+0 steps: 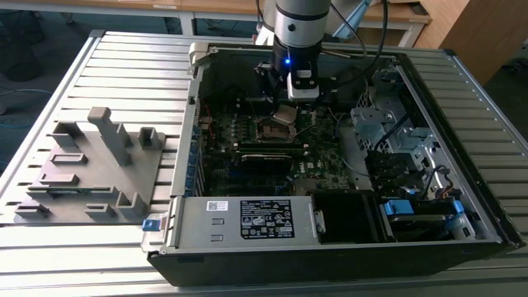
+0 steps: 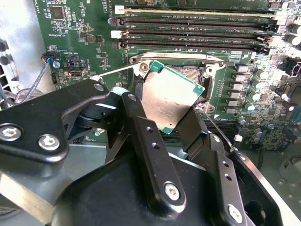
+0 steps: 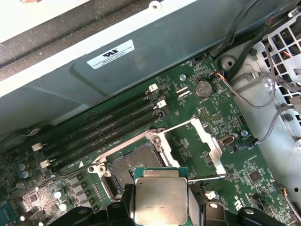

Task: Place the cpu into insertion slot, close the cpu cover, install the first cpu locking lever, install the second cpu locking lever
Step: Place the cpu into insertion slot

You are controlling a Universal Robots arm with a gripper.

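Observation:
My gripper point(image 1: 289, 111) is inside the open computer case, shut on the cpu point(image 1: 285, 114), a flat square chip with a dull silver top. In both wrist views the black fingers point(image 2: 136, 113) clamp two opposite edges of the cpu point(image 2: 169, 99) point(image 3: 160, 200). It hangs tilted just above and beside the insertion slot point(image 3: 134, 165) point(image 2: 190, 71), a dark square socket with nothing in it. The cpu cover point(image 3: 211, 146), a thin metal frame with a square window, is swung open to one side of the slot. Thin wire levers point(image 2: 113, 70) stand released near the socket.
Long black memory slots point(image 3: 103, 127) run close to the socket. A power supply box point(image 1: 264, 219) sits at the case front, and a drive cage point(image 1: 387, 130) with cables is at the exterior view's right. A grey fixture tray point(image 1: 91, 161) lies outside the case at the left.

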